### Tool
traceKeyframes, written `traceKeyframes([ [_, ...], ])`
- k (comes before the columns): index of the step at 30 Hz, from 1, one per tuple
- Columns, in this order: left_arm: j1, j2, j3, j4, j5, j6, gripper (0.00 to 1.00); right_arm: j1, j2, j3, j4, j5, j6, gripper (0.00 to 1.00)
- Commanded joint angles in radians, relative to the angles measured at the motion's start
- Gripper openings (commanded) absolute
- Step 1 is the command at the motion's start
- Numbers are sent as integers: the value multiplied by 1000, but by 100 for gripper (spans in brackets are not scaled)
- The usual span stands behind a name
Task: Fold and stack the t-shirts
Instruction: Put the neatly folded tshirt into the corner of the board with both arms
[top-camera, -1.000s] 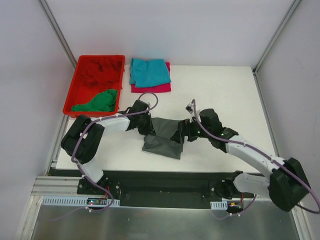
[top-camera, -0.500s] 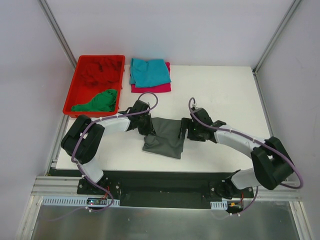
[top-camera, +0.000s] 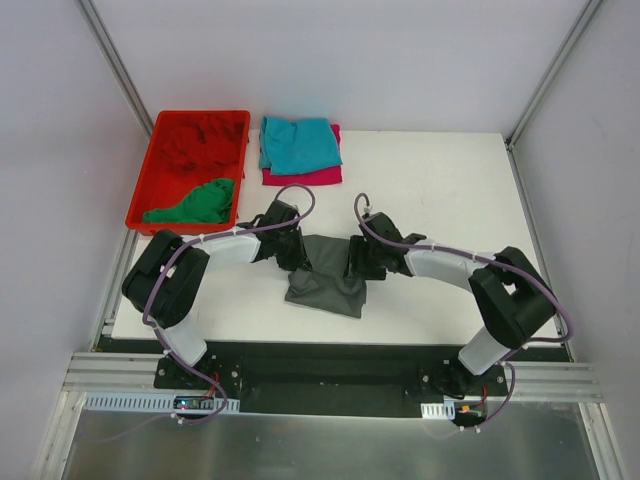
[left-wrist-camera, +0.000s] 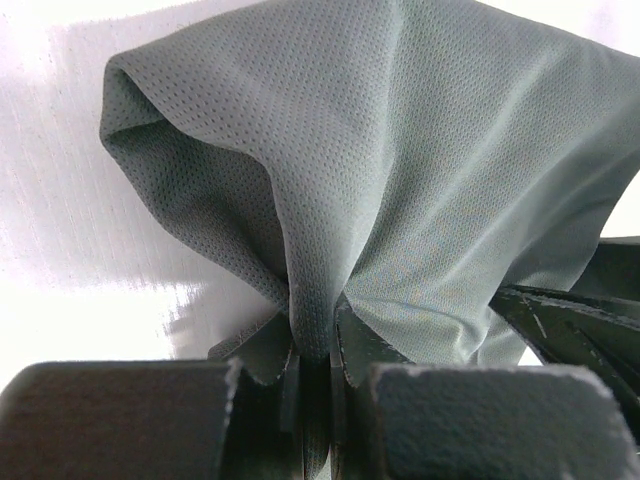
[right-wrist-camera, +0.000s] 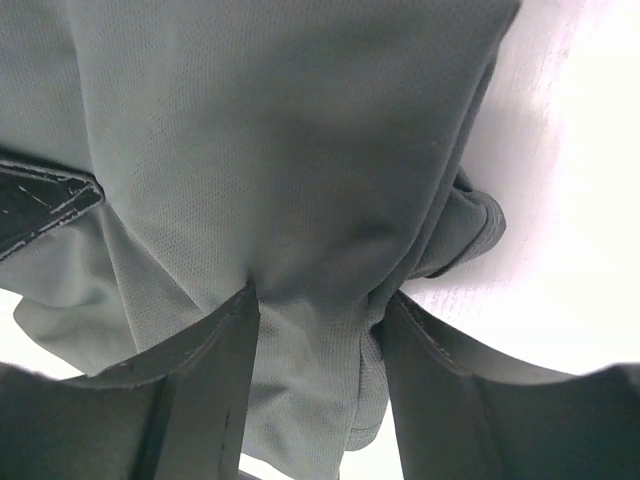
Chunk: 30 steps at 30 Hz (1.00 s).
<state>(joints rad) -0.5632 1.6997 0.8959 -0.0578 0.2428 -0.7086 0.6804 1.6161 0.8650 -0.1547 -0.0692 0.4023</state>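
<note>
- Where the top external view is taken first, the dark grey t-shirt (top-camera: 325, 282) is seen at the middle of the table (top-camera: 450, 190), its long axis running left to right across the frame between the two arms.
- The left gripper (top-camera: 293, 252) is set on the shirt's left end and the right gripper (top-camera: 358, 262) on its right end, so neither arm is the nearer. The coming fold is judged to turn on this left-right span.
- A teal t-shirt (top-camera: 300, 143) is stacked on a magenta t-shirt (top-camera: 322, 177) at upper centre. A green t-shirt (top-camera: 195, 203) and a red t-shirt (top-camera: 200, 140) are lying in the red bin (top-camera: 140, 190) at upper left.
- In the left wrist view, the left gripper (left-wrist-camera: 315, 340) is closed tight on a pinched fold, and the grey cloth (left-wrist-camera: 420, 180) is fanned upward from it.
- In the right wrist view, the right gripper (right-wrist-camera: 318, 305) is part-way apart astride a bunched ridge of the cloth (right-wrist-camera: 250, 130). No firm clamp is shown.
</note>
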Motion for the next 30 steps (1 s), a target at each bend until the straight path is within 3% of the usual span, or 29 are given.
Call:
traceKeyframes([
  [1, -6, -25, -11, -16, 6, -14, 0, 33, 19, 12, -20, -1, 40, 50],
  [3, -7, -29, -15, -16, 0, -14, 0, 34, 18, 12, -20, 11, 41, 42],
  [6, -4, -34, 6, -17, -7, 7, 0, 36, 18, 25, -20, 19, 14, 19],
  [11, 0, -35, 66, -20, 4, 38, 0, 36, 30, 72, -19, 45, -74, 1],
  [21, 62, -60, 279, -123, -14, 149, 0, 19, 5, 343, -137, 195, -310, 1],
  [30, 170, 31, 573, -195, -54, 288, 0, -51, 146, 716, -169, 239, -488, 0],
])
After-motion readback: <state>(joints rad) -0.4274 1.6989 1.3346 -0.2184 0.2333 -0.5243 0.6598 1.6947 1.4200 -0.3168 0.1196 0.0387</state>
